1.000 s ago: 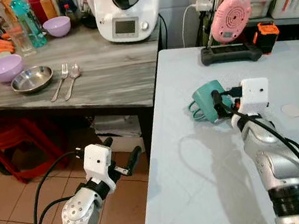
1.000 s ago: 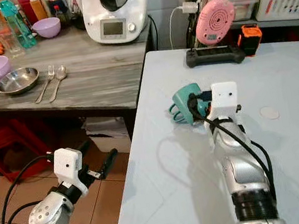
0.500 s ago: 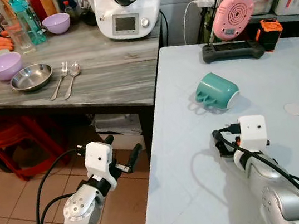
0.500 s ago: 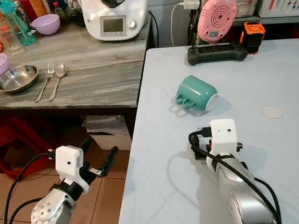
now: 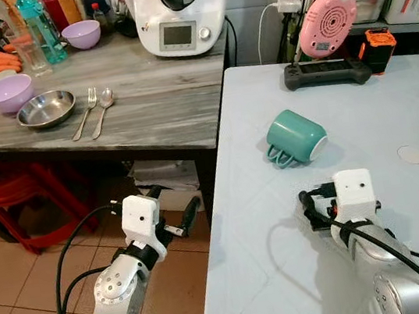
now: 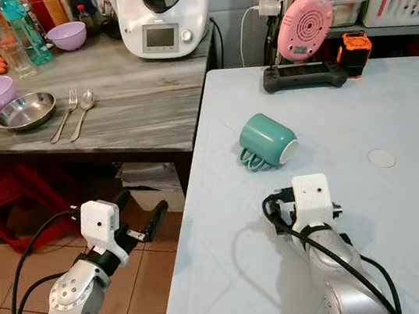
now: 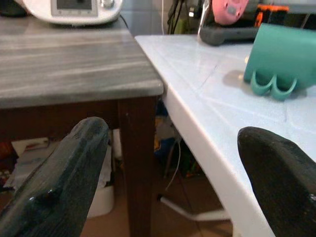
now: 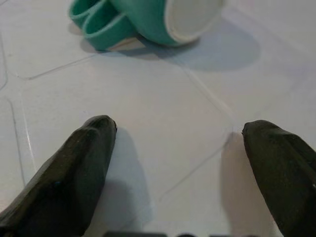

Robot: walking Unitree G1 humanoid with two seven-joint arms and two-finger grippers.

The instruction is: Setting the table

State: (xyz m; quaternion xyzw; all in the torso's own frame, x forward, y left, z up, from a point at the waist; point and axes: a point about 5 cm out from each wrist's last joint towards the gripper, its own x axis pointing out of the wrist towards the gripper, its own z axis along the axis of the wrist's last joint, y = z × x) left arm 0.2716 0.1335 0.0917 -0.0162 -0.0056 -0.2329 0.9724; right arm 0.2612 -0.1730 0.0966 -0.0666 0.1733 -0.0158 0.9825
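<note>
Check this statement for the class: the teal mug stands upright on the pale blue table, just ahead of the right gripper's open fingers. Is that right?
Not quite. The teal mug is not upright: it lies on its side on the pale blue table, handle resting on the surface, as the right eye view and right wrist view show. The rest holds: it lies just ahead of the right gripper, whose fingers are open.

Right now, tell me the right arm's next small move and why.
Probably reach forward and regrip the teal mug. It lies on its side on the white table, handle toward the table edge, not held now. The right gripper hovers open just short of it, so righting the mug seems the next step.
</note>
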